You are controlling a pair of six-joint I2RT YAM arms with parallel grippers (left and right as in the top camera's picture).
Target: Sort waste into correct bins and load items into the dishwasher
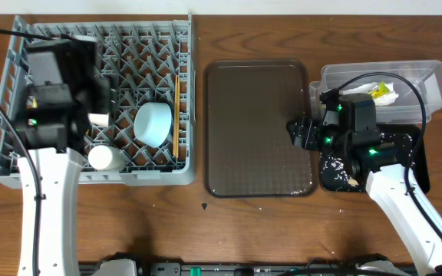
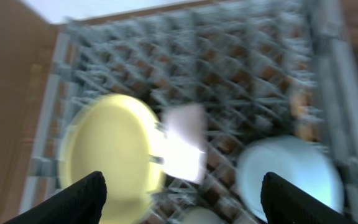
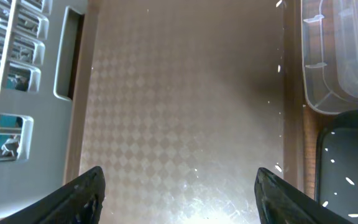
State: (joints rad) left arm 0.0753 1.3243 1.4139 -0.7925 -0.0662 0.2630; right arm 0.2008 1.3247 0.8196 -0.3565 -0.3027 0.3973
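The grey dish rack (image 1: 163, 42) stands at the left. In it are a light blue bowl (image 1: 153, 123), a small white cup (image 1: 106, 158) and wooden chopsticks (image 1: 176, 111). In the blurred left wrist view, my left gripper (image 2: 182, 186) is open and empty above the rack, with a yellow plate (image 2: 107, 155), a white object (image 2: 182, 143) and the blue bowl (image 2: 291, 174) below. My right gripper (image 1: 296, 132) is open and empty over the right edge of the brown tray. The clear tub (image 1: 428, 77) holds the napkin and wrapper (image 1: 382, 92). The black tray (image 1: 336, 172) holds rice scraps.
The brown serving tray (image 1: 259, 126) lies between the rack and the bins and fills the right wrist view (image 3: 185, 106). That view also shows the rack wall (image 3: 42, 124), the clear tub's corner (image 3: 340, 62) and the black tray (image 3: 347, 168). A few crumbs lie on the wooden table (image 1: 206, 230).
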